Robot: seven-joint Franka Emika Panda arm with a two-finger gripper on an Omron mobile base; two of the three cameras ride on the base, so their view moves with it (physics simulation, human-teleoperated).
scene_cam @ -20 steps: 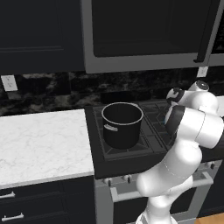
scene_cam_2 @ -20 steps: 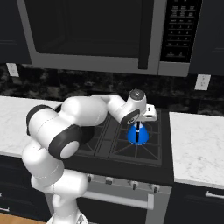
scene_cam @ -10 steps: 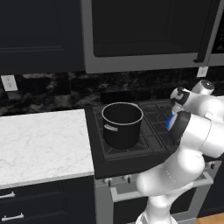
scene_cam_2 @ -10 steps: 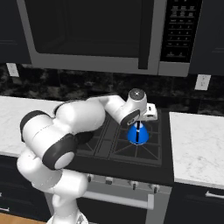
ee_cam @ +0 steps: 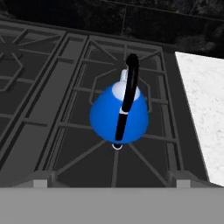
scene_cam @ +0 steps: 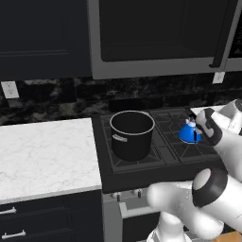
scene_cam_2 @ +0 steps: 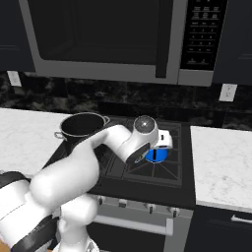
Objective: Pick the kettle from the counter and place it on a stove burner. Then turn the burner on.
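Observation:
The small blue kettle (ee_cam: pixel 118 114) with its black arched handle stands upright on the front right stove burner (ee_cam: pixel 83 162), on the black grate bars. It also shows as the kettle (scene_cam: pixel 190 134) and the kettle (scene_cam_2: pixel 156 155) in the two base views. My gripper (ee_cam: pixel 113 179) hovers above and just beside it, open, with its fingertips (ee_cam: pixel 43 178) spread wide and nothing between them. The hand (scene_cam_2: pixel 160 140) sits in front of the kettle. The white marble counter (ee_cam: pixel 201 109) lies to the right of the stove.
A large black pot (scene_cam: pixel 132 133) with side handles fills the front left burner. Stove knobs (scene_cam_2: pixel 150 208) line the front panel. A microwave (scene_cam_2: pixel 113 37) hangs overhead. More counter (scene_cam: pixel 42 156) stretches left of the stove, and my own elbow (scene_cam: pixel 208 189) bulks low in front.
The arm's elbow has swung lower and forward. The kettle rests as before, on the grate, and stays on the right burner. The hand has backed away from it.

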